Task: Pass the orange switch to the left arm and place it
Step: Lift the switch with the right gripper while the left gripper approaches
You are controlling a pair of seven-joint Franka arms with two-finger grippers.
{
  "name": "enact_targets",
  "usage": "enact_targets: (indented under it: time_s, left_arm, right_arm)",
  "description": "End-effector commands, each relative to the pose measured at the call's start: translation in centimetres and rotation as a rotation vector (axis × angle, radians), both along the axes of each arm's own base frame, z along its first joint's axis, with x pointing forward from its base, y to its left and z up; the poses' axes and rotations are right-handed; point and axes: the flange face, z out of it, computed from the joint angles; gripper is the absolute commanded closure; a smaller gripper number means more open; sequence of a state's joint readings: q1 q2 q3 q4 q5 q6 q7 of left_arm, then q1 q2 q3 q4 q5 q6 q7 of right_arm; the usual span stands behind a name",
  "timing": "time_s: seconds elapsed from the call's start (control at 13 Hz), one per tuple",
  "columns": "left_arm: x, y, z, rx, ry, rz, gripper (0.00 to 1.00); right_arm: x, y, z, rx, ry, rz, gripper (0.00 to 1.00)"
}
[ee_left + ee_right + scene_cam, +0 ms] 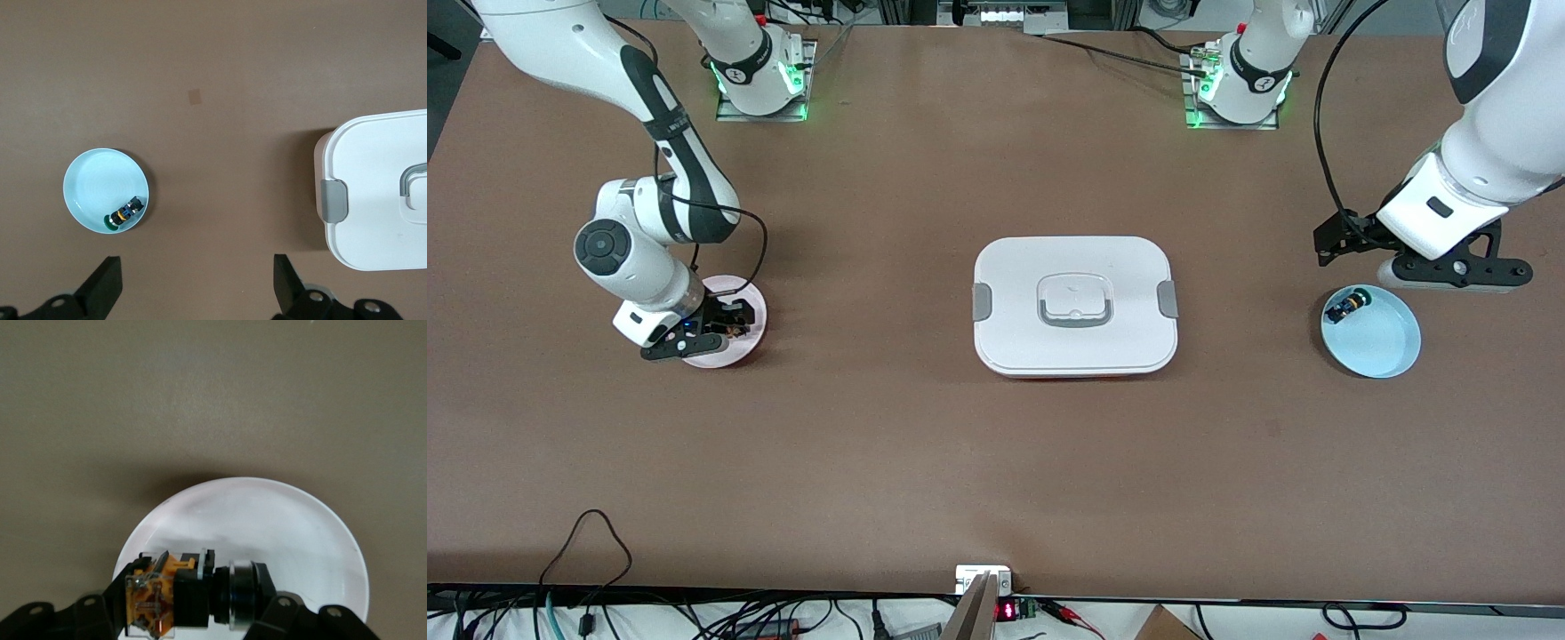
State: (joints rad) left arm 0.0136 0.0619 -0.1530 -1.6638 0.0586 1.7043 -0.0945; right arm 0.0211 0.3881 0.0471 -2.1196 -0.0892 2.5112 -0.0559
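Observation:
The orange switch [180, 590] lies sideways between my right gripper's [193, 610] fingers, just over or on a pale pink plate [267, 520]. In the front view that gripper [725, 335] is low over the pink plate [744, 295] at the right arm's end of the table, and the switch [738, 331] barely shows. My left gripper [1454, 277] hangs open and empty over the table at the left arm's end; its fingers [107, 283] are spread wide. The white box [1074, 305] sits in the middle of the table between the two arms and also shows in the left wrist view [380, 190].
A light blue plate [1383, 342] lies beside the left gripper, a little nearer the front camera. In it lies a small black switch with a green tip [1344, 307], also seen in the left wrist view [123, 215] on its plate [93, 183].

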Motion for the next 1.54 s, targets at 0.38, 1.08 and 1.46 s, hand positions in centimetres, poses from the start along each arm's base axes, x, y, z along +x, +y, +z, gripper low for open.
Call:
enact_targets:
  time_s: [0.38,1.08,1.46]
  left_arm:
    - [-0.4,0.1,0.0,-0.035,0.088,0.013,0.00]
    - [-0.4,-1.0,-1.3,-0.683,0.308,0.140,0.00]
    - [1.6,-3.8,-5.7,-1.020,0.483,0.194,0.00]
  right_arm:
    - [4.0,4.4,13.8,0.061,0.103,0.012,0.76]
    - [1.7,11.9,25.8,0.431,0.041,0.458,1.00]
    - [0.3,17.1,28.3,0.775,-0.146,0.822,1.00]
